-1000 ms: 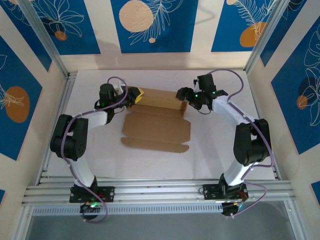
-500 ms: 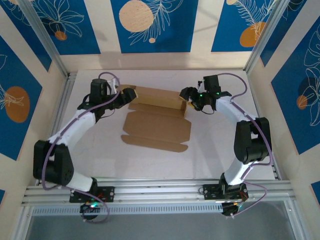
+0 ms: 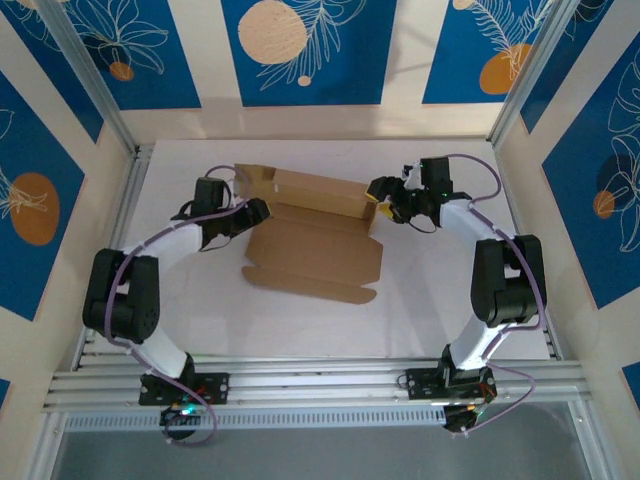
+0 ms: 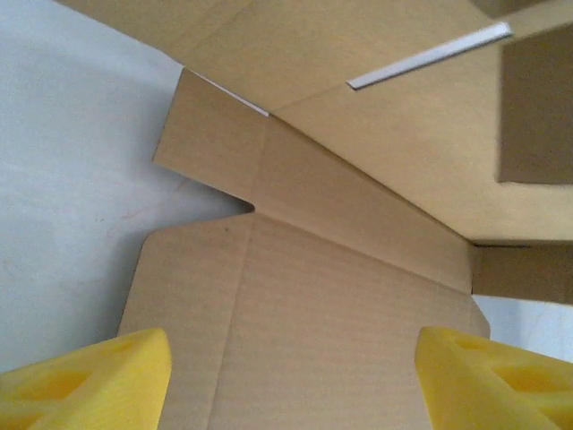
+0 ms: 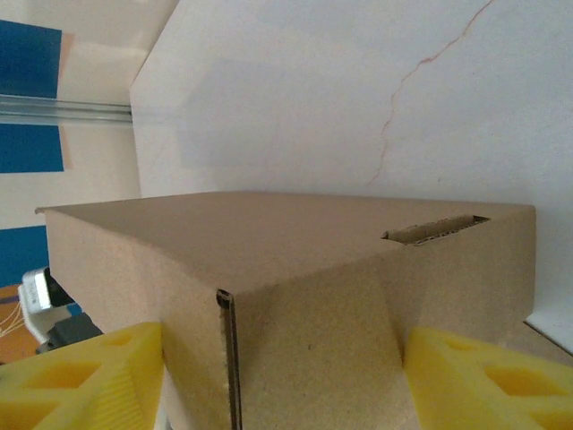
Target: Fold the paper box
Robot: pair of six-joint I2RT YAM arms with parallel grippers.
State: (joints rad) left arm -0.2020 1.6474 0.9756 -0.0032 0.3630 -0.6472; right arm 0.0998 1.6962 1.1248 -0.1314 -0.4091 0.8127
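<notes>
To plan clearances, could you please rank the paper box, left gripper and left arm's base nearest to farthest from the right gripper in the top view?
1. paper box, its right end at the right gripper.
2. left gripper, across at the box's left end.
3. left arm's base, at the near left.

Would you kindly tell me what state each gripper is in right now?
Left gripper: open, fingers apart over the paper box, holding nothing.
Right gripper: fingers straddle the box's raised end; whether it is gripping cannot be told.

Bright, even, soft-shadowed light throughout (wrist views slightly blurred up close).
</notes>
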